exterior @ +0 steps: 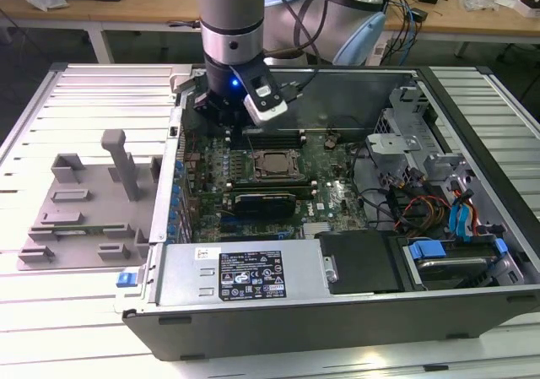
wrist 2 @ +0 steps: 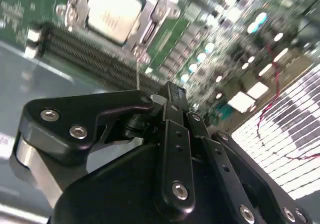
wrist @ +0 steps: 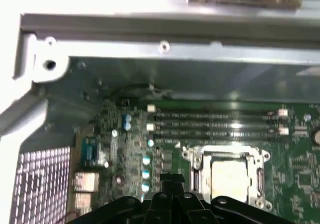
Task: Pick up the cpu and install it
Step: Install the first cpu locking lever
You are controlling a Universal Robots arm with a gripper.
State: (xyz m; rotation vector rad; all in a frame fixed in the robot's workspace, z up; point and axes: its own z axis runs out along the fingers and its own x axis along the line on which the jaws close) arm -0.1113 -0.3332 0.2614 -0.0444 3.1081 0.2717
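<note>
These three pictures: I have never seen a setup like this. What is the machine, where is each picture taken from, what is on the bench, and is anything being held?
The machine is a single robot arm with a black hand at its end. The exterior view looks down from off the arm at an open computer case lying on a slatted white bench. Both wrist views come from cameras riding on the arm, so the hand's black linkage fills their foreground.

Inside the case lies a green motherboard. The cpu, a silvery square chip, already sits in its socket frame on that board, and it shows in both wrist views. The hand hovers beside it, over the board's far edge, and nothing can be seen held in it. On the exterior view's left stands a grey plastic tray with raised blocks.
</note>
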